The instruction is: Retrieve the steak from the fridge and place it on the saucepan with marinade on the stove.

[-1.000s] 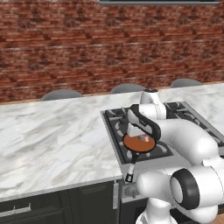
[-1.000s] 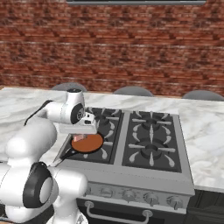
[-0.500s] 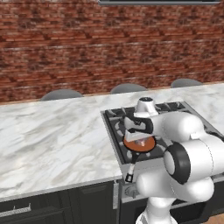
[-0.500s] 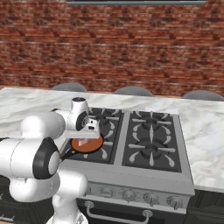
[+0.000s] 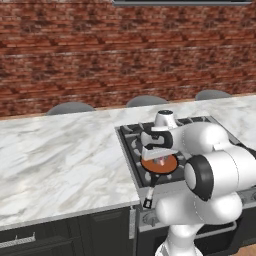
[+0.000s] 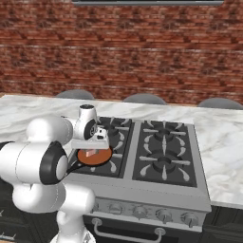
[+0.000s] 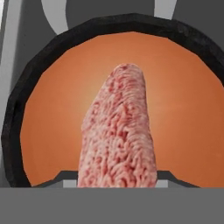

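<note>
Steak [image 7: 118,131] (in fingers [image 7: 61,176]) over saucepan [image 7: 39,61]

The steak [image 7: 118,131] is mottled pink and red with pale flecks, grainy all over. Beneath it the marinade [image 7: 183,113] is a smooth, even orange-brown, ringed by the saucepan's [image 7: 26,96] black rim. The stove [image 6: 161,190] is steel-grey with light grey grates. The bench [image 5: 60,155] is white marble with soft grey veins. Behind runs a wall [image 5: 75,55] of red-brown brick with darker patches. The arm [image 5: 220,175] is white with dark joints.
</note>
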